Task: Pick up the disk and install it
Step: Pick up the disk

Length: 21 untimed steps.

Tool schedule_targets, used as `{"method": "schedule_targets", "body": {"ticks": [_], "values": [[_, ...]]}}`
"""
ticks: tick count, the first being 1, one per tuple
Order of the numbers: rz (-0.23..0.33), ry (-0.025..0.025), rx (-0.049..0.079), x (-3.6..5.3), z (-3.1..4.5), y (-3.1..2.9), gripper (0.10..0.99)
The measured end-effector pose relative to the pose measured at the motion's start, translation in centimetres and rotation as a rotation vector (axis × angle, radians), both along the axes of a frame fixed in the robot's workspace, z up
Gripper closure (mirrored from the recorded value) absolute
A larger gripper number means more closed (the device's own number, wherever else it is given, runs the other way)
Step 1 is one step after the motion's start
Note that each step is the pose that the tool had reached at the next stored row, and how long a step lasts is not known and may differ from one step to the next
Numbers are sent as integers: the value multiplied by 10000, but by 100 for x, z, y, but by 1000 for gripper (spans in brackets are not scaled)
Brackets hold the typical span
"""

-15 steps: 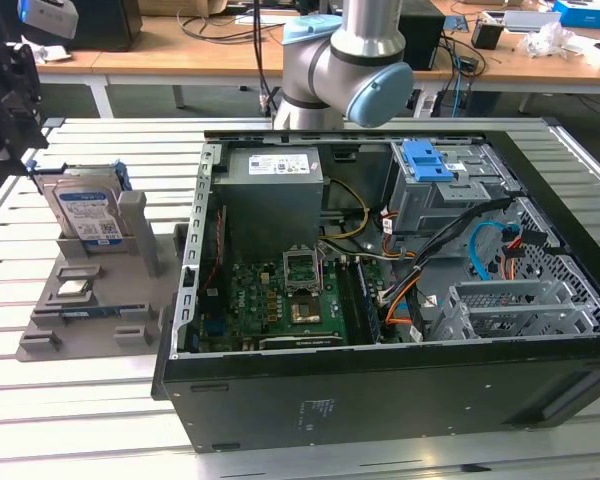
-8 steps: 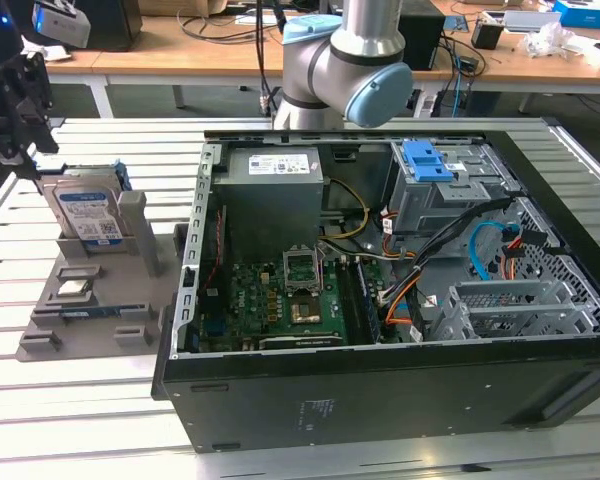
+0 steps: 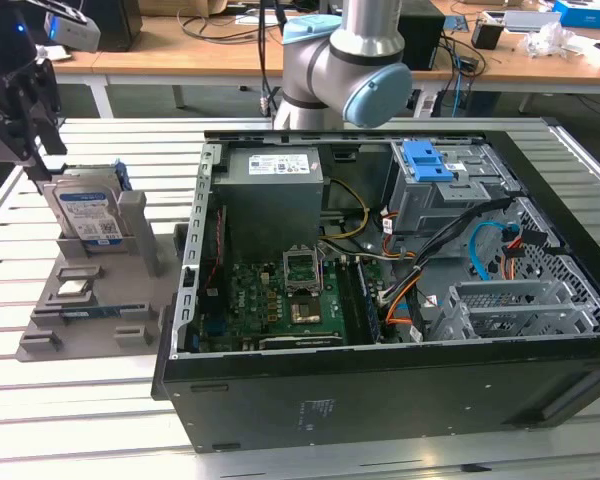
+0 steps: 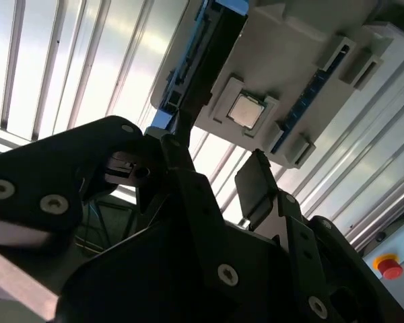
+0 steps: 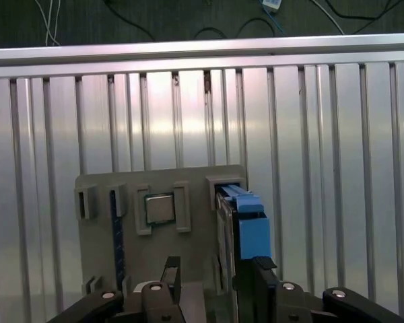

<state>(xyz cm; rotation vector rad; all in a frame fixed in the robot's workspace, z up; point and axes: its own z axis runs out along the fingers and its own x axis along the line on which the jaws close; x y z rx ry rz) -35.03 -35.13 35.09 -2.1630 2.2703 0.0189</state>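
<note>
Silver disk (image 3: 86, 205), blue-white label (image 3: 92, 222) (blue bracket (image 3: 121, 176)); upright in grey holder (image 3: 100, 335).

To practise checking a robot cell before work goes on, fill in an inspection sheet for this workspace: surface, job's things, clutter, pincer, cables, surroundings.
Surface: slatted metal table bearing a grey holder tray and an open computer case.
Job's things: disk standing upright in the tray, not yet lifted.
Clutter: processor chip seated in the tray; power supply inside the case.
Pincer: pincer open, poised over the disk's upper edge, not closed on it.
Cables: orange, blue and black leads inside the case.
Surroundings: desks with loose items and wires behind the table.
</note>
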Motion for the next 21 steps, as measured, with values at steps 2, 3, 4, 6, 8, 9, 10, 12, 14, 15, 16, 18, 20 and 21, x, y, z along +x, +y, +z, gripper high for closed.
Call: {"method": "schedule_targets", "body": {"ticks": [2, 3, 4, 6, 8, 9, 10, 12, 14, 15, 16, 18, 20, 21], "values": [[31, 0, 0, 3, -25, 53, 545], [59, 2, -5, 2, -54, 84, 545], [94, 0, -6, 3, -83, 111, 545], [172, 1, -11, 3, -143, 175, 545], [195, -1, -12, 3, -176, 198, 545], [209, -1, -13, 3, -192, 204, 545], [222, 0, -15, 4, -209, 206, 545], [255, 0, -16, 3, -249, 206, 545], [293, 1, -16, 3, -287, 208, 545], [315, -1, -16, 3, -306, 208, 545], [336, -1, -16, 3, -325, 209, 545], [375, 0, -16, 3, -361, 209, 545], [432, 0, -17, 3, -413, 211, 545], [453, 0, -16, 3, -432, 211, 545]]}}
